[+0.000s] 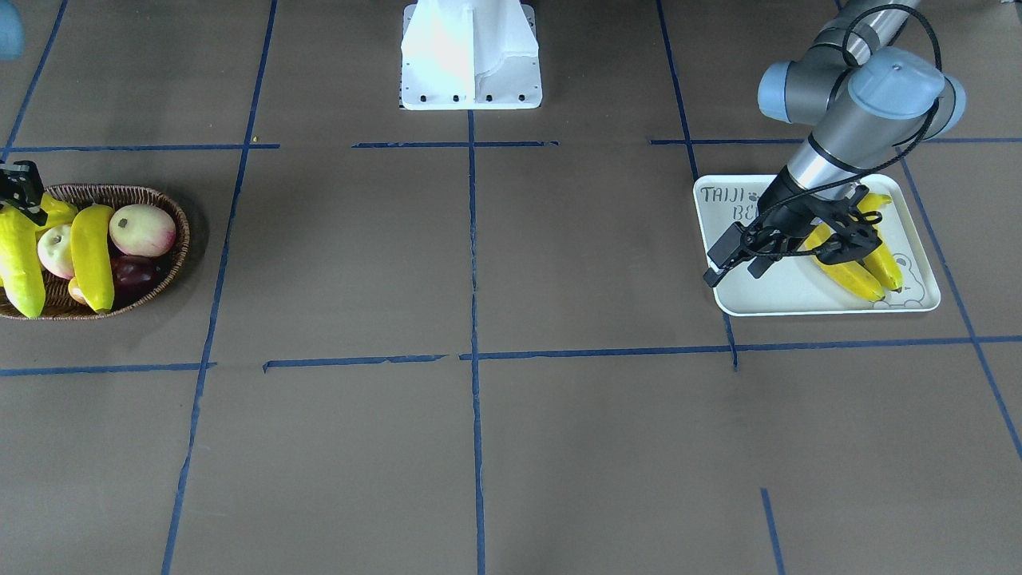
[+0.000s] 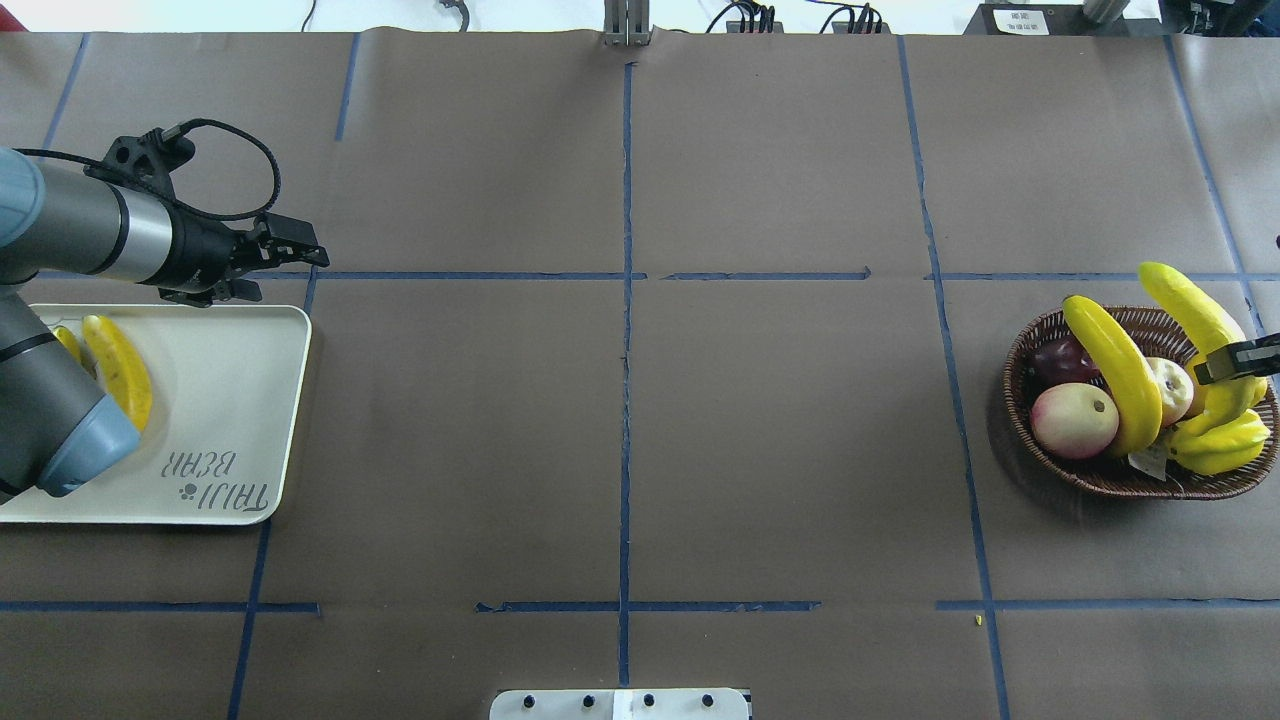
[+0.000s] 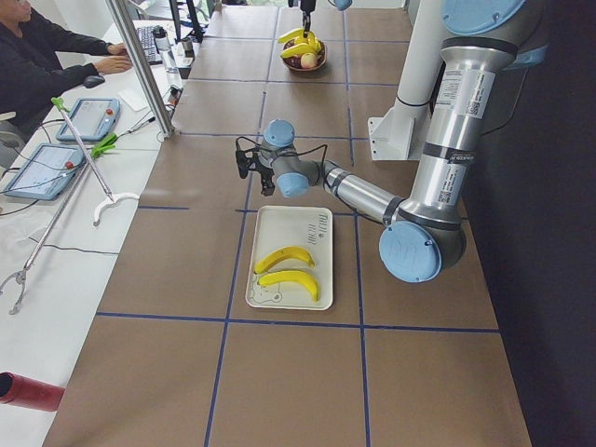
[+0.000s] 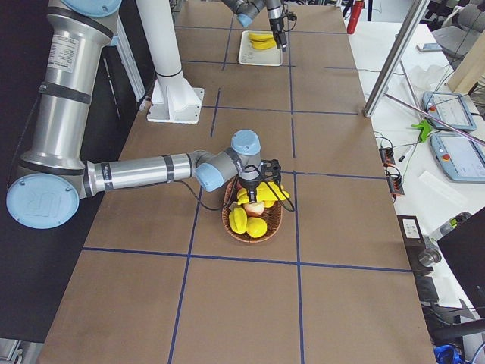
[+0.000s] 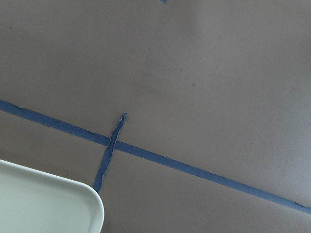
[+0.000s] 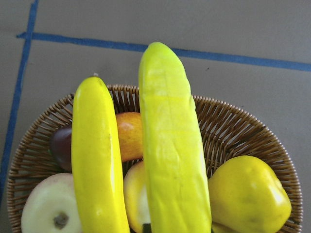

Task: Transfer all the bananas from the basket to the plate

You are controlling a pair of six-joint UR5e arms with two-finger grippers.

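Two bananas [image 1: 846, 275] [image 1: 885, 262] lie side by side on the white plate [image 1: 790, 297]. My left gripper [image 1: 716, 267] hovers above the plate's corner and looks open, holding nothing; its wrist view shows only that corner [image 5: 58, 204] and bare table. At the other end, the wicker basket [image 2: 1030, 345] holds two bananas [image 2: 1115, 375] lying among the other fruit. My right gripper [image 2: 1240, 360] is shut on another banana [image 2: 1190, 305], which fills the middle of the right wrist view [image 6: 175, 155] and hides the fingers there.
Pink-cream apples [image 2: 1075, 420], a dark plum [image 2: 1055, 360] and plump yellow fruit [image 2: 1220, 440] share the basket. The white robot base [image 1: 471, 56] stands at the table's middle back. A person [image 3: 47, 47] sits at a side desk with tablets.
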